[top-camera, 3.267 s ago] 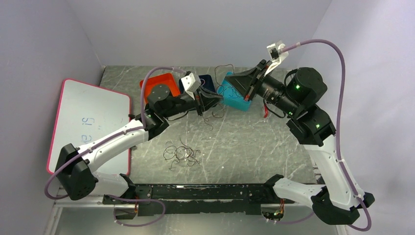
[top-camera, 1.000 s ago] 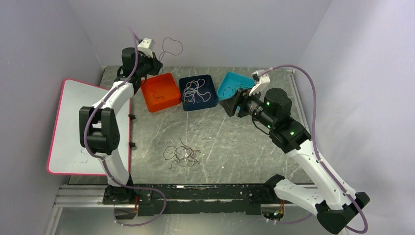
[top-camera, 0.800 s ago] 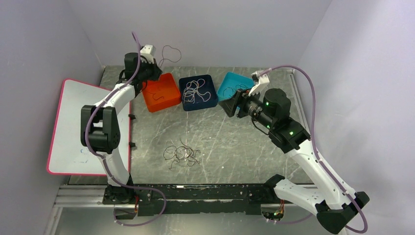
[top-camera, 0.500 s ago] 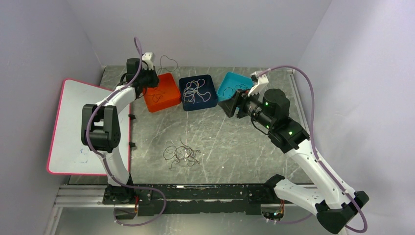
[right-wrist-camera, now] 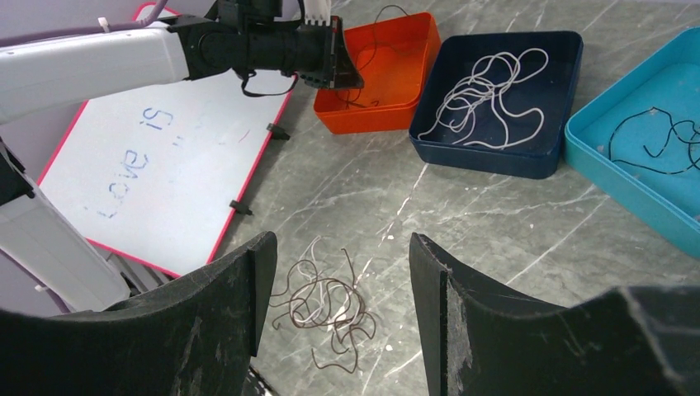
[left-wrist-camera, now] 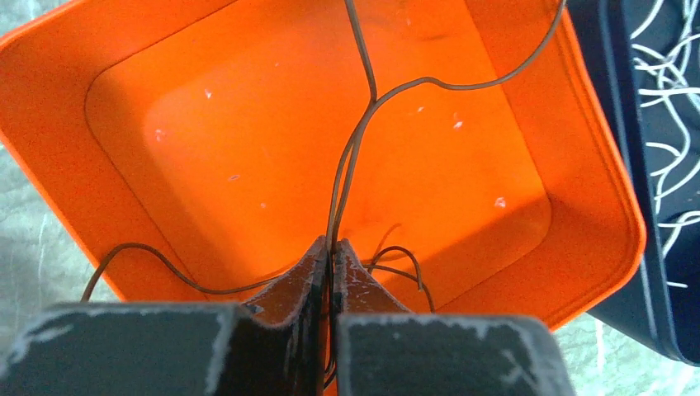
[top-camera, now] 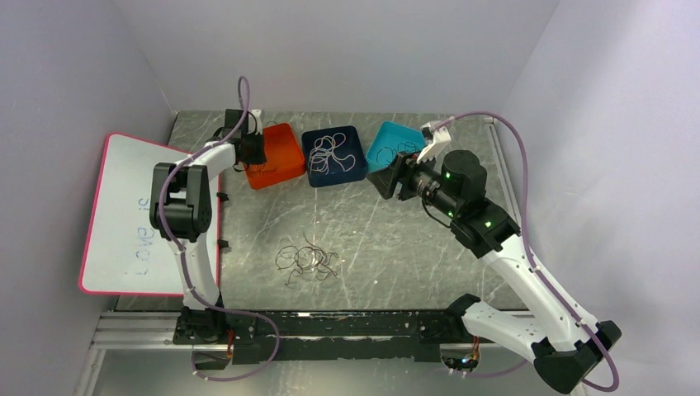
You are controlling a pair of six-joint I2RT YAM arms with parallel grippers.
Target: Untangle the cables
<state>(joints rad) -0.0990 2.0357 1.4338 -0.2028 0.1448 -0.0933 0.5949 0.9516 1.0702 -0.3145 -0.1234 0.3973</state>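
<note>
- My left gripper [left-wrist-camera: 332, 247] is pinched tight on a thin brownish-red cable [left-wrist-camera: 353, 148]. The strand leaves my fingertips and runs straight ahead, its long axis in line with the fingers, forking further out.
- The square orange plastic tray [left-wrist-camera: 49, 157] lies directly under that strand, so I judge that letting go would drop it inside. One loop appears to hang over the near-left wall.
- My right gripper [right-wrist-camera: 340, 243] hangs wide and empty.
- The loose tangle of thin brownish and pale cables [right-wrist-camera: 326, 309] lies on the grey marbled table [right-wrist-camera: 495, 223], below and just ahead of my right fingers but nearer my left.
</note>
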